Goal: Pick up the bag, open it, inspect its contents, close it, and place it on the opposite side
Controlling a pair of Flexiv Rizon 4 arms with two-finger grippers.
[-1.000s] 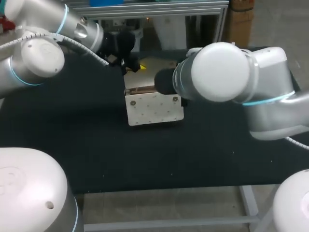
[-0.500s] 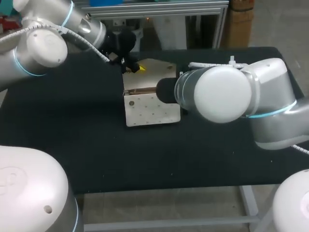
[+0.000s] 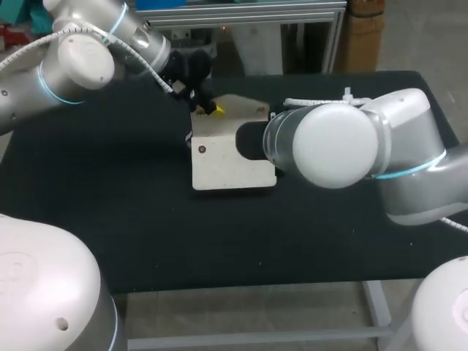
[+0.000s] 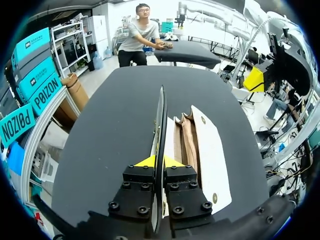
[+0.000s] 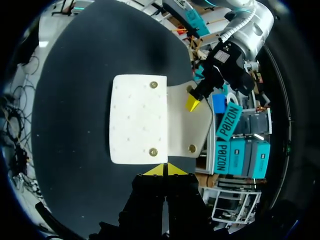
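Cream bag (image 3: 230,168) at mid-frame above the black table (image 3: 110,219), its flap (image 3: 245,110) pinched by the left gripper (image 3: 213,110).
Nearest, the right arm (image 3: 336,146) comes in from the right of the frame, its wrist covering the bag's right edge. In its wrist view the right gripper (image 5: 164,170) has its 2 yellow tips pressed together just beside the bag's edge. The bag's front panel shows 2 brass studs (image 5: 154,85). Farthest, above centre, the left gripper is clamped on the flap, seen edge-on between its fingers.
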